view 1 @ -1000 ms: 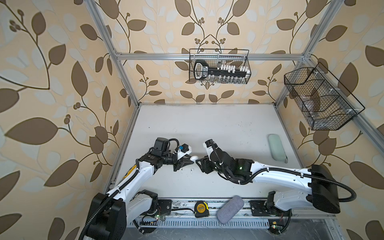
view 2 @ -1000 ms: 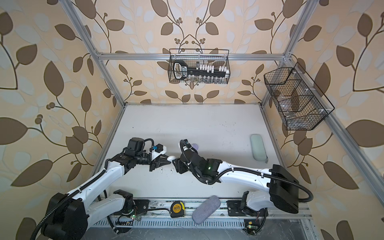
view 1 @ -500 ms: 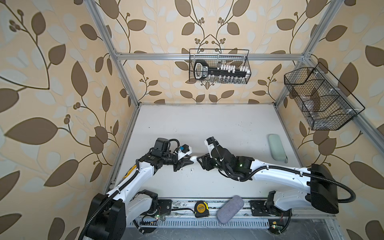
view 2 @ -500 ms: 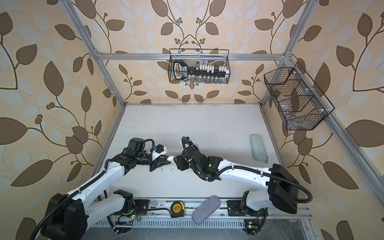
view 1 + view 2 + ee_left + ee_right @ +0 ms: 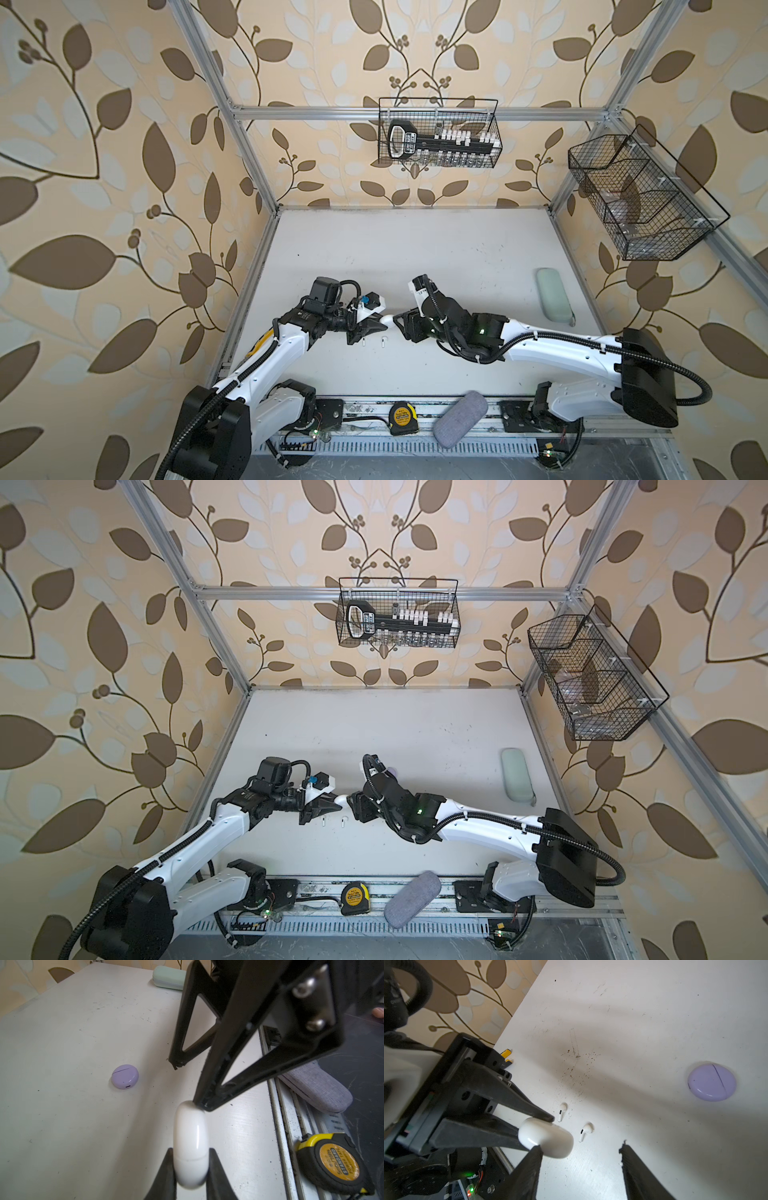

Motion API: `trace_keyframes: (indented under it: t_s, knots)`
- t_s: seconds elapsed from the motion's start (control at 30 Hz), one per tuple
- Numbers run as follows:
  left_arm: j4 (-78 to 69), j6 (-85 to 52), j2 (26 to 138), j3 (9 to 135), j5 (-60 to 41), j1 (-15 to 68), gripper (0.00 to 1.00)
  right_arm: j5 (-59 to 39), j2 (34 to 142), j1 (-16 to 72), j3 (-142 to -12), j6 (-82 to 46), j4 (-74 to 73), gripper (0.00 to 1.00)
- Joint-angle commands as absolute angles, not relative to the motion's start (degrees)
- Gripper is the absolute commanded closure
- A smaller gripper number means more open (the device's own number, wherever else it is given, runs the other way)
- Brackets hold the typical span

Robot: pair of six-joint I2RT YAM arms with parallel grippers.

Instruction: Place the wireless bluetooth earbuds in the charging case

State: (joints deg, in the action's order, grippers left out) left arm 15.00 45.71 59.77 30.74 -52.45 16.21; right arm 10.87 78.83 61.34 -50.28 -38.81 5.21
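While reaching in low from the left, clamps the white charging case (image 5: 191, 1132) edge-on in the left gripper (image 5: 190, 1152); from the right, meets it with the right gripper (image 5: 581, 1147) spread wide, one fingertip (image 5: 204, 1105) touching the case's far rim, with the white earbuds (image 5: 584, 1131) loose on the table (image 5: 643, 1022) just below, touching neither gripper

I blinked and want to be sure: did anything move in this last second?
Almost nothing. The right gripper shifted only slightly at the white charging case, jaws open. The left gripper stays clamped on it; the two white earbuds and lavender case lie unmoved.
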Motion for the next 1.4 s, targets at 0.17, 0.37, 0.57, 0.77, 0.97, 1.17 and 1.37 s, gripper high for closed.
trace_keyframes:
  t_s: [0.17,0.37,0.57,0.77,0.97,1.17,1.37]
  knots:
    - [12.7,49.1,59.3,29.4,-53.3,16.9,0.98,9.8,80.1,62.3,-49.6,-40.3,5.7,0.38]
    - [12.6,49.7,58.0,28.4,-53.4,17.0,0.98,9.5,81.3,63.7,-49.7,-40.4,5.8,0.38]
    - [12.0,49.5,57.6,27.9,-53.2,17.1,0.98,9.5,81.9,64.0,-49.5,-40.7,6.0,0.38]
    - [11.9,49.1,57.8,28.1,-52.7,17.4,0.99,8.6,83.2,63.0,-49.4,-40.5,5.7,0.38]
    - [11.7,49.0,57.8,28.1,-52.5,17.6,0.99,8.0,83.2,61.7,-49.8,-39.6,5.6,0.38]
    - [11.5,48.8,58.0,28.2,-52.1,17.8,0.98,7.5,82.4,59.9,-50.3,-38.7,5.6,0.38]
    - [10.9,48.2,57.9,28.0,-51.9,17.8,0.99,7.4,82.1,59.2,-50.4,-38.3,5.4,0.38]
